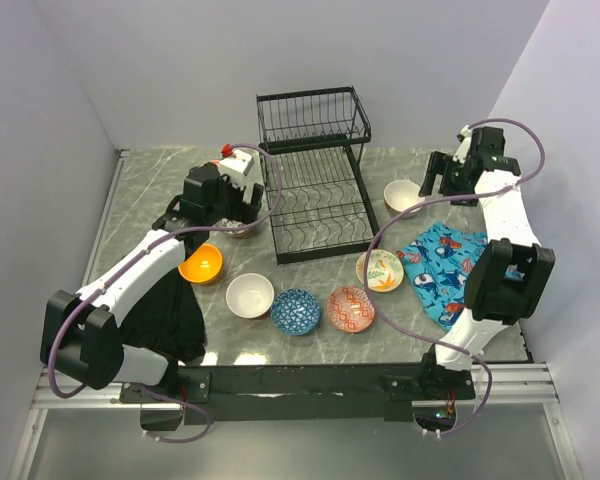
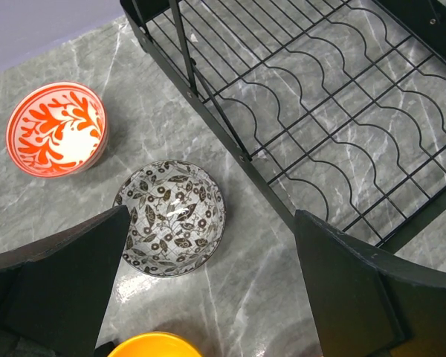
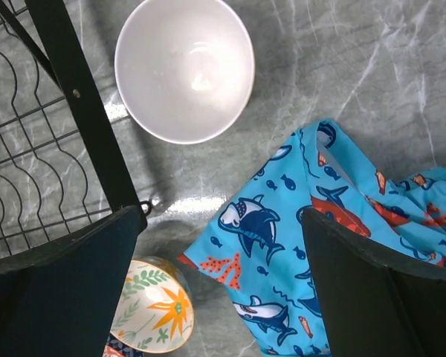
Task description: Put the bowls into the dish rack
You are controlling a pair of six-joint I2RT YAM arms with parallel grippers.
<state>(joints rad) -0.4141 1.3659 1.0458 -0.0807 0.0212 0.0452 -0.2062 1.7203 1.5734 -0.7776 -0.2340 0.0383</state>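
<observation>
The black wire dish rack stands at the middle back with no bowl in it. On the table in front lie an orange bowl, a white bowl, a blue patterned bowl, a red patterned bowl and a floral bowl. My left gripper is open and empty above the table by the rack's left side. Its wrist view shows a brown-patterned bowl, a red-and-white bowl and the rack's lower tray. My right gripper is open and empty, just right of a plain white bowl.
A blue shark-print cloth lies at the right, next to the floral bowl. A black cloth lies under the left arm at the near left. Grey walls close in the table at the back and both sides.
</observation>
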